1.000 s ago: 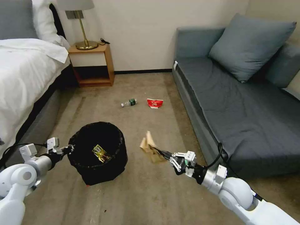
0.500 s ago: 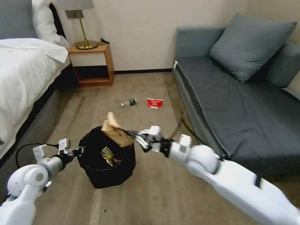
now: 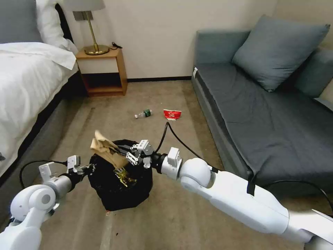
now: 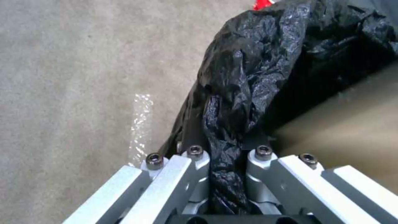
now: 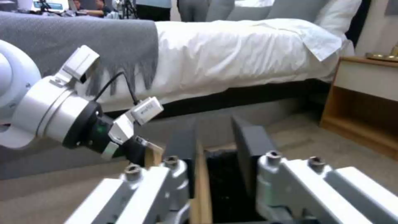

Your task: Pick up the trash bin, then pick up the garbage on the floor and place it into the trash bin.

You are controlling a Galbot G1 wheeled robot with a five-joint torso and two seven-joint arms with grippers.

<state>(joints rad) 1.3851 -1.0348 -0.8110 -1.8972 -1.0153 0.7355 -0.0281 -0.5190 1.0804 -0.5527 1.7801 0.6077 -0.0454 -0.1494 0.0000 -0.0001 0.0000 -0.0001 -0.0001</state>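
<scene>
The trash bin (image 3: 119, 185), lined with a crinkly black bag, stands on the carpet. My left gripper (image 3: 89, 169) is shut on its near-left rim, and the liner (image 4: 226, 161) is pinched between the fingers. A gold wrapper (image 3: 123, 175) lies inside. Over the bin's mouth my right gripper (image 3: 121, 152) is opening on the crumpled brown paper bag (image 3: 104, 148), whose edge (image 5: 202, 186) runs between the fingers. Farther off on the floor lie a small bottle (image 3: 143, 114) and a red-and-white packet (image 3: 172, 114).
A white-sheeted bed (image 3: 24, 86) runs along the left, with a wooden nightstand (image 3: 104, 71) and lamp at its head. A grey sofa (image 3: 263, 114) borders the right. Open carpet (image 3: 163, 100) lies between them, reaching the far wall.
My right arm swung left and carried the paper bag from beside the bin to over its mouth. The left arm shifted the bin slightly right.
</scene>
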